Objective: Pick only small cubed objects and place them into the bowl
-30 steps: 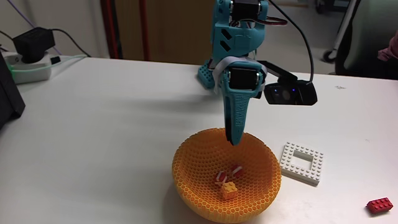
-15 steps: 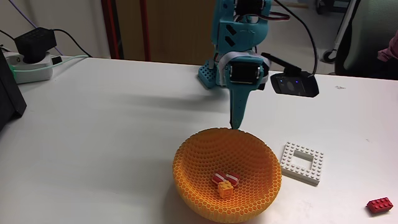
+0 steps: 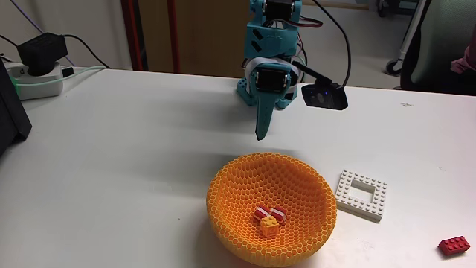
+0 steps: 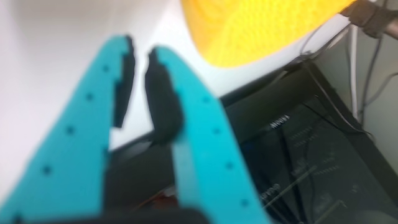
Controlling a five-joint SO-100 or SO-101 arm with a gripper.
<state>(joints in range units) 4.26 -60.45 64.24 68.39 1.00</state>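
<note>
Gripper (image 3: 259, 137) hangs empty above the table, behind the bowl (image 3: 230, 190), its jaws parted only a sliver with nothing between them.

All three small cubes sit in the bowl's bottom: the yellow-orange cube (image 3: 271, 227) touching the two red-and-white striped cubes (image 3: 268, 214), hard glossy studded plastic (tiny against the bowl). From where I stand, the risk is a sweep reaching for the flat white studded frame plate (image 3: 361, 196) or the longer dark red brick (image 3: 454, 245), or clipping the light honeycomb-mesh bowl and skidding it across the smooth white table (image 3: 119, 149).
</note>
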